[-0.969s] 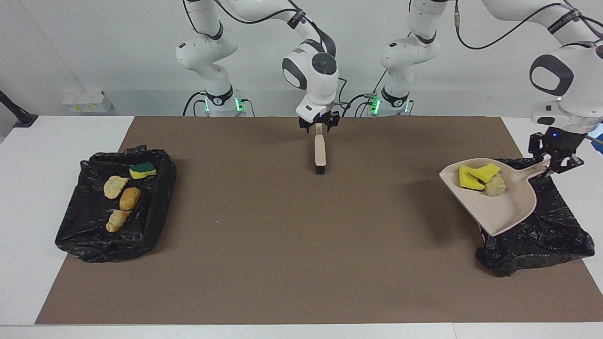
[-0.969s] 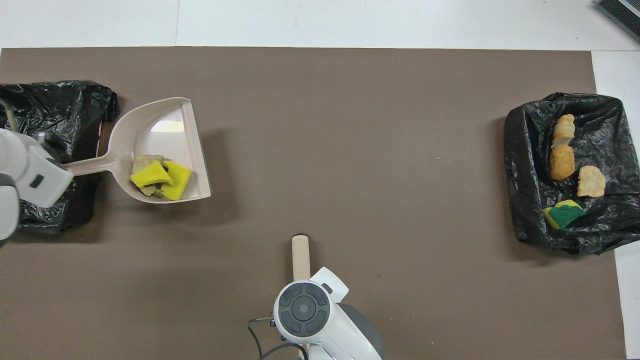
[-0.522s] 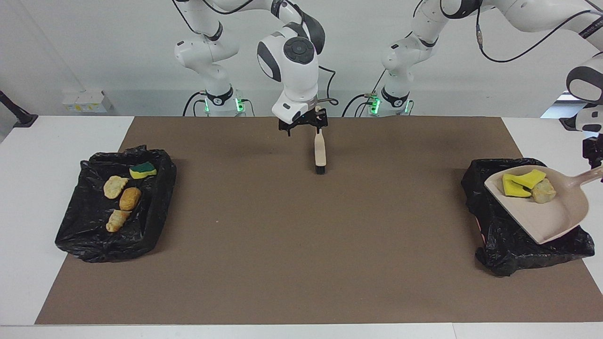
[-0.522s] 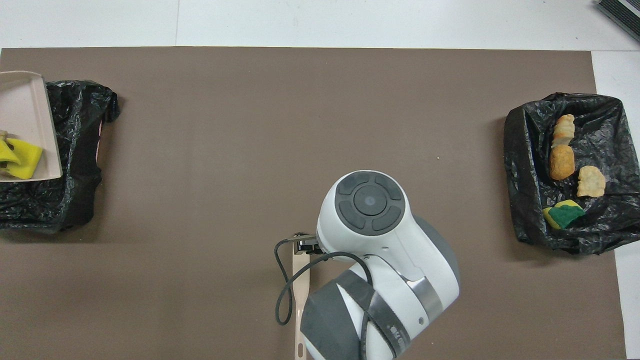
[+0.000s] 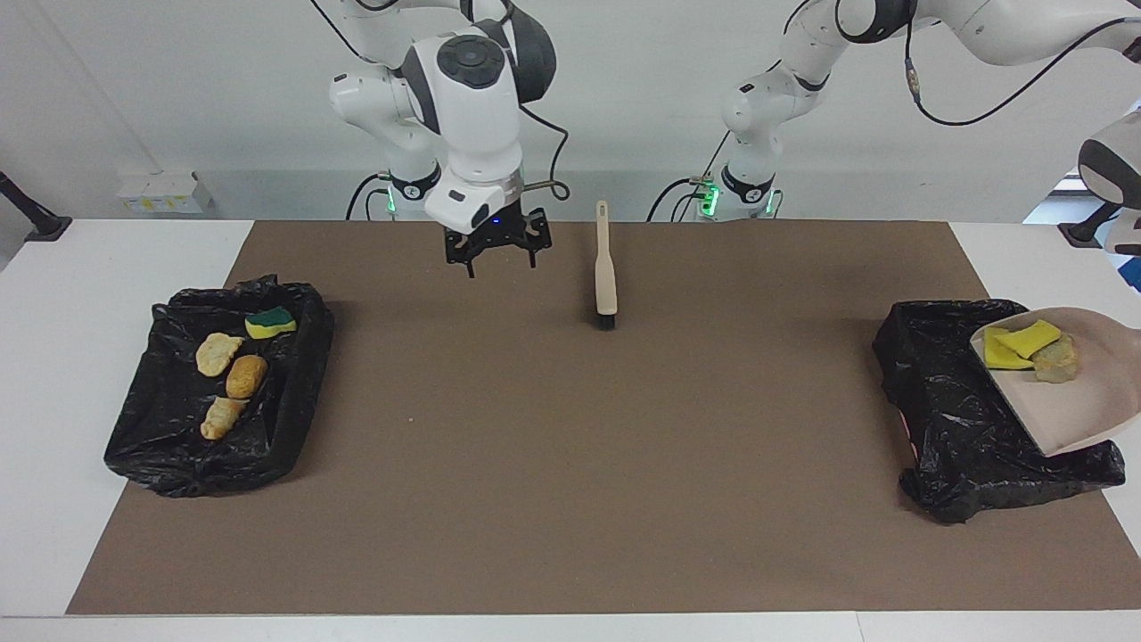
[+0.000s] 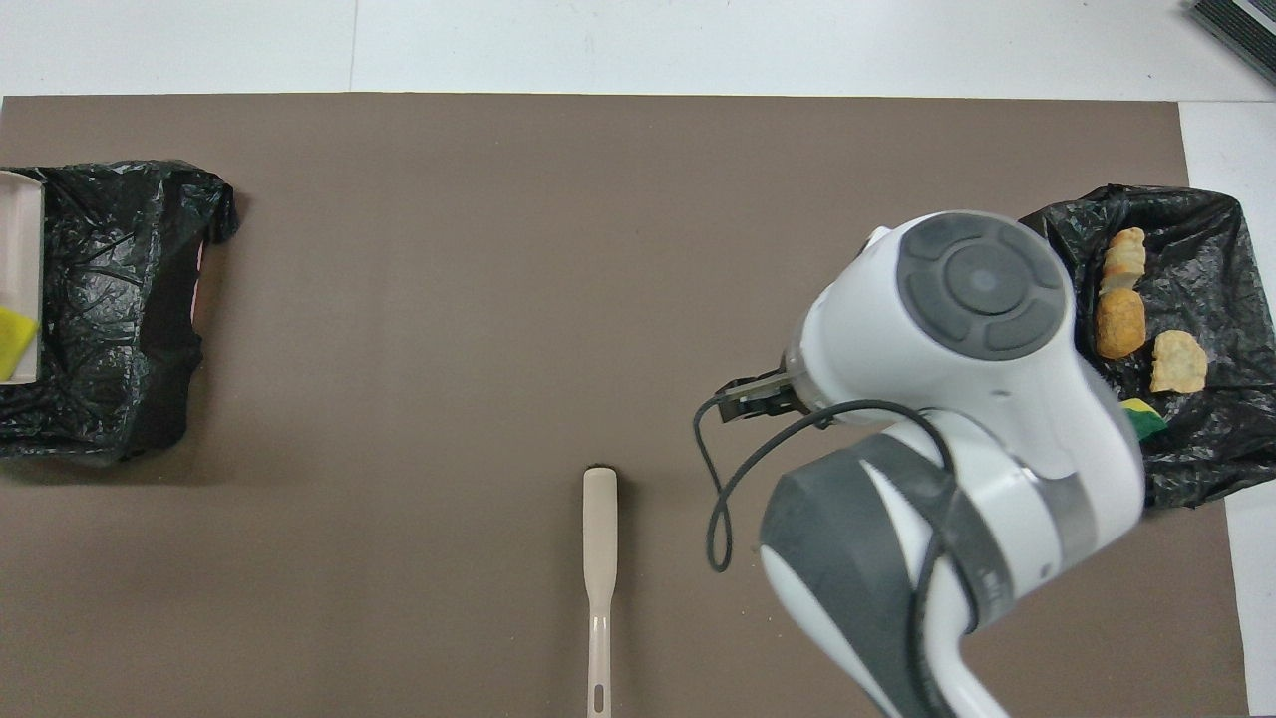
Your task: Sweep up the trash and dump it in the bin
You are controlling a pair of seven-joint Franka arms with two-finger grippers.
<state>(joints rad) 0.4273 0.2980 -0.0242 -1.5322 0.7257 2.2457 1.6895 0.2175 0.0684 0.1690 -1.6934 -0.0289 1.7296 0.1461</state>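
My right gripper (image 5: 497, 251) (image 6: 763, 399) hangs open and empty over the brown mat, beside the beige brush (image 5: 606, 272) (image 6: 599, 558). The brush lies flat on the mat, handle toward the robots. The beige dustpan (image 5: 1065, 406) (image 6: 22, 239) hangs tilted above the black-lined bin (image 5: 936, 392) (image 6: 110, 299) at the left arm's end. It carries yellow sponge trash (image 5: 1021, 343) (image 6: 12, 339) and a tan chunk (image 5: 1057, 358). Its handle and my left gripper are out of view.
A second black-lined bin (image 5: 143, 446) (image 6: 1196, 449) at the right arm's end holds a green-faced sponge (image 5: 270, 321) (image 6: 1144, 419) and three bread-like chunks (image 5: 233, 379) (image 6: 1121, 324). The brown mat (image 5: 570, 464) covers most of the white table.
My right gripper let go of the brush handle, rose and swung toward the right arm's end. The left arm carried the dustpan from the mat's edge to over its bin, its gripper leaving view.
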